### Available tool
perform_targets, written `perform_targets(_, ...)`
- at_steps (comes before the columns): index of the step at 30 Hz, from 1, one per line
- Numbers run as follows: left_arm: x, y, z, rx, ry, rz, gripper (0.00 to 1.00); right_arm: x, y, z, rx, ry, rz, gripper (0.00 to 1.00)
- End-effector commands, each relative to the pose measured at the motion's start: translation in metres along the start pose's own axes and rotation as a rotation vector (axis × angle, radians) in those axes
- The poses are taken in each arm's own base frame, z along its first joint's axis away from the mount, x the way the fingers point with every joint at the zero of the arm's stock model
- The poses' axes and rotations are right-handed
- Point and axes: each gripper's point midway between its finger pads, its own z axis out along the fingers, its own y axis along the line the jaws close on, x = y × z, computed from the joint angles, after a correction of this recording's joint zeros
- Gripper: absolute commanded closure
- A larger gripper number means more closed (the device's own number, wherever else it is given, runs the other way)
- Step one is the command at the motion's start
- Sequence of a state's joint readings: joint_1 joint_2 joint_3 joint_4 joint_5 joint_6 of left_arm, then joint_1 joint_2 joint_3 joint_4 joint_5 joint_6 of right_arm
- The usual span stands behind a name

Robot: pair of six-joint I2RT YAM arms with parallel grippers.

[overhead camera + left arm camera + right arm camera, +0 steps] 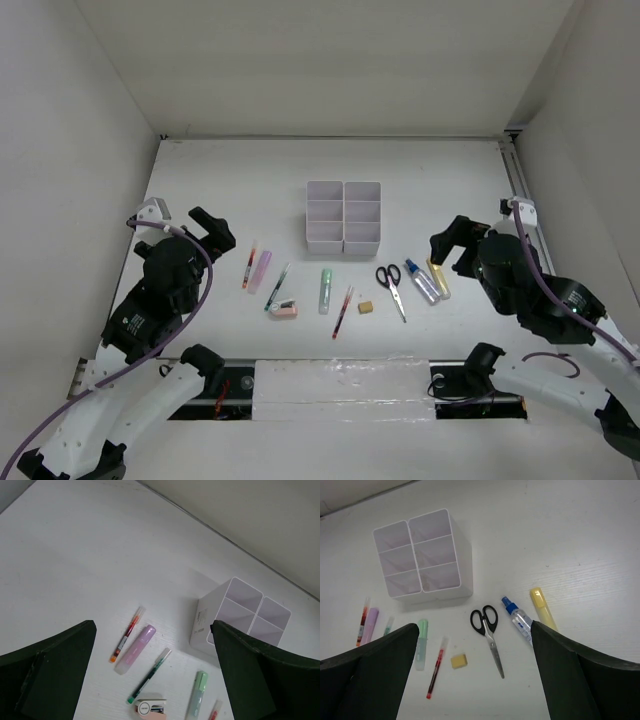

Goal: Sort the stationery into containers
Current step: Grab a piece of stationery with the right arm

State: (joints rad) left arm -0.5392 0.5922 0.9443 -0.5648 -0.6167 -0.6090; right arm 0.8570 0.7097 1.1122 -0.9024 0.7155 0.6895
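Stationery lies in a row on the desk, just near of the white organiser. From the left: red pen, pink marker, dark pen, pink stapler, green marker, second red pen, tan eraser, scissors, blue-capped tube, yellow tube. The left tool hovers left of the row, fingers spread, holding nothing. The right tool hangs near the yellow tube, likewise spread and empty.
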Motion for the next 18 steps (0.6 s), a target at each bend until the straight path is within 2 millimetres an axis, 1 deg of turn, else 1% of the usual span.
perform_targets(1,-0.005,-0.005,0.002,0.016,-0.022,-0.006,0.0,-0.015,-0.001,-0.004,0.021,-0.031,0.027,0.0)
perform_targets(3,-0.007,-0.005,0.0,0.021,-0.027,-0.012,0.0,-0.01,0.001,-0.005,-0.004,-0.012,0.018,0.0)
perform_targets(4,-0.007,-0.005,0.0,0.021,-0.027,-0.012,0.0,-0.014,0.005,-0.008,-0.04,-0.022,0.008,0.0)
perform_targets(5,-0.007,-0.005,0.0,0.021,-0.027,-0.012,0.0,-0.008,0.008,-0.007,-0.057,0.002,0.001,0.0)
perform_targets(8,-0.009,-0.005,-0.001,0.025,-0.033,-0.018,0.0,-0.007,0.007,-0.007,-0.06,-0.003,-0.007,0.0)
perform_targets(10,-0.01,-0.006,-0.001,0.03,-0.039,-0.023,0.0,-0.002,0.007,-0.004,-0.051,0.008,-0.018,0.0)
perform_targets(12,-0.009,-0.007,-0.001,0.037,-0.033,-0.023,0.0,0.003,0.011,0.005,-0.027,0.023,-0.022,0.0)
perform_targets(14,-0.011,-0.007,-0.003,0.042,-0.039,-0.029,0.0,0.016,0.008,0.019,0.02,0.049,-0.023,0.0)
perform_targets(16,-0.01,-0.008,-0.003,0.049,-0.033,-0.028,0.0,0.021,0.011,0.027,0.021,0.052,0.003,0.0)
perform_targets(17,-0.012,-0.008,-0.006,0.054,-0.04,-0.035,0.0,0.034,0.008,0.035,0.04,0.074,-0.013,0.0)
perform_targets(18,-0.012,-0.008,-0.006,0.054,-0.04,-0.035,0.0,0.037,0.01,0.042,0.049,0.071,0.003,0.0)
